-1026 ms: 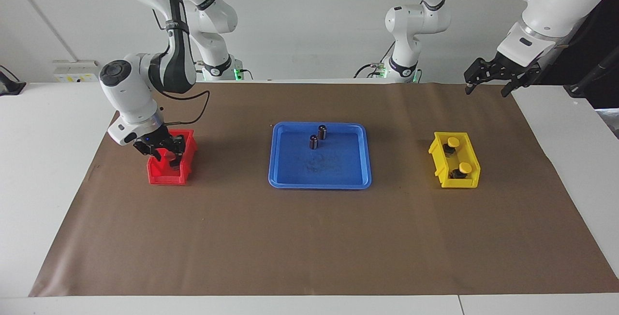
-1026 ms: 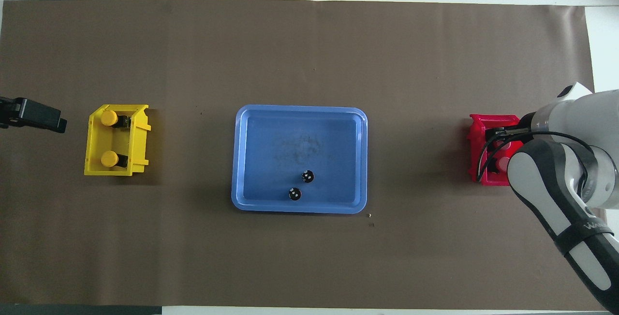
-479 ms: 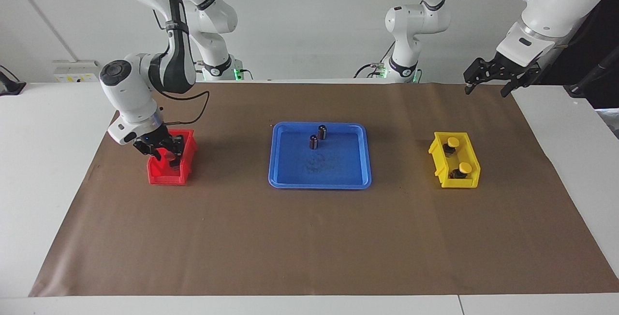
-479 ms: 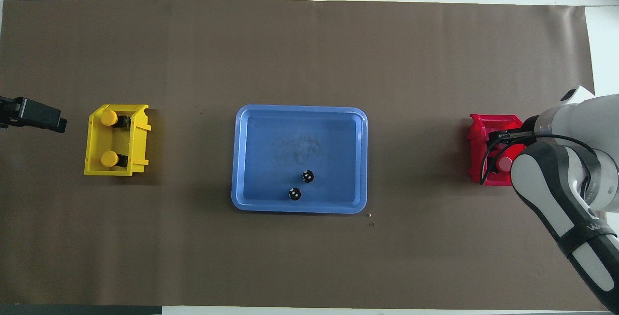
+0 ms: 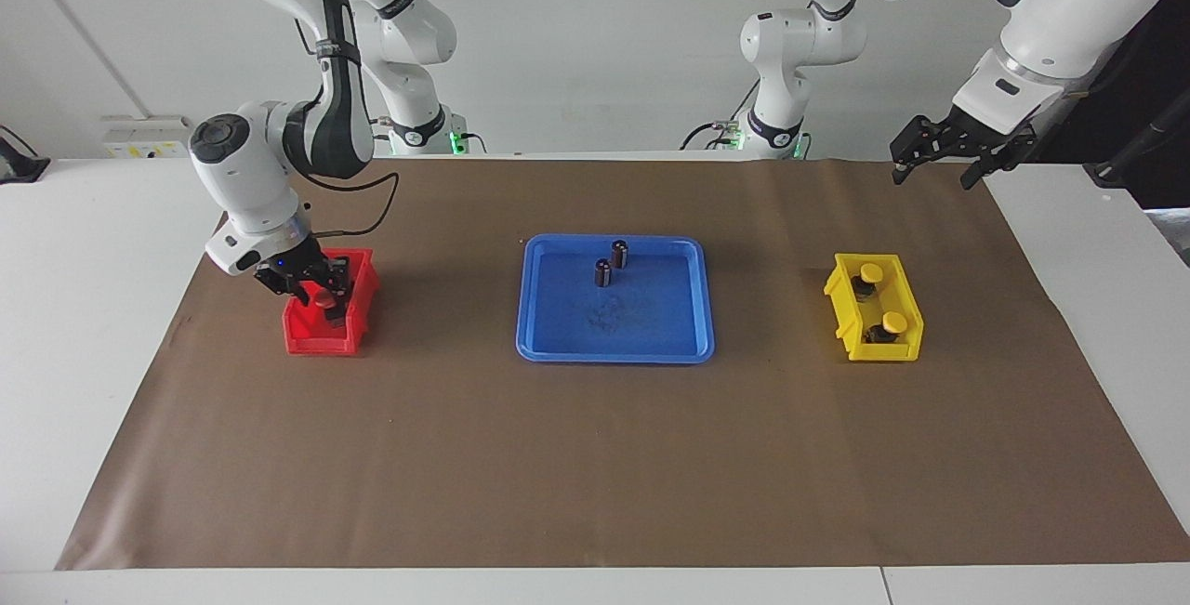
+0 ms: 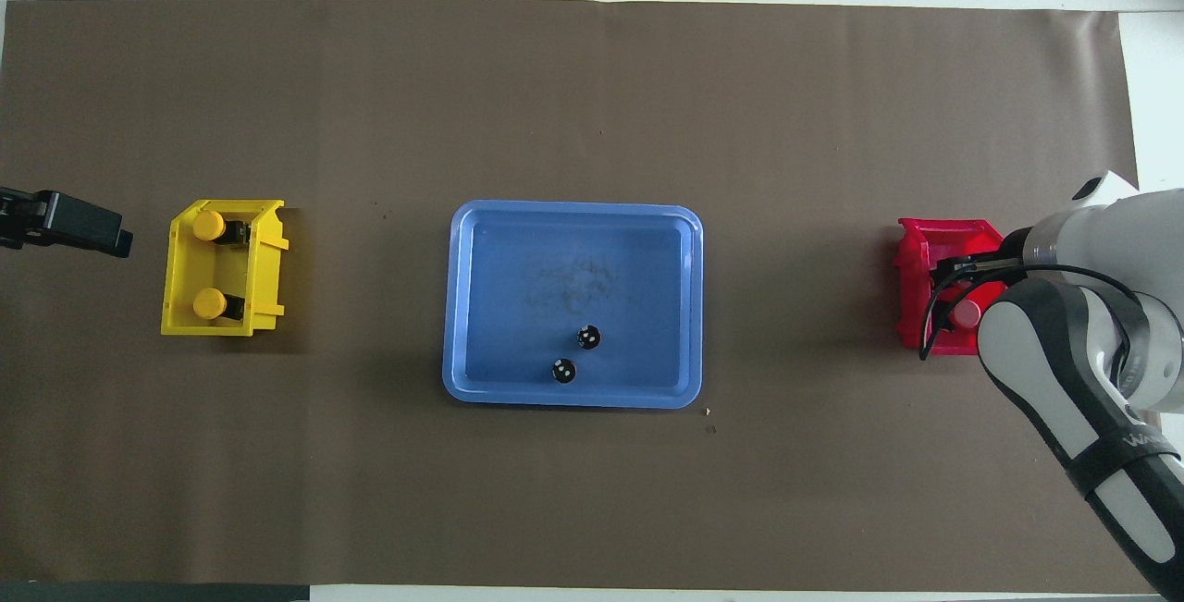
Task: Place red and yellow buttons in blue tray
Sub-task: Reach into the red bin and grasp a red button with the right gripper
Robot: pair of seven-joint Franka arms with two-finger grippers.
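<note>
Right gripper down in small deep red plastic bin, fingers closing around red-capped button. Left gripper waits, fingers spread, over table at left arm's end. Small deep yellow plastic bin holds two yellow-capped buttons. Wide shallow blue plastic tray mid-table holds two dark brown cylinders, upright, near robot-side rim.

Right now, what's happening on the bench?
The right gripper is down in the red bin with a red button between its fingers. The left gripper waits in the air. Both yellow buttons sit in the yellow bin. The blue tray holds only two dark cylinders.
</note>
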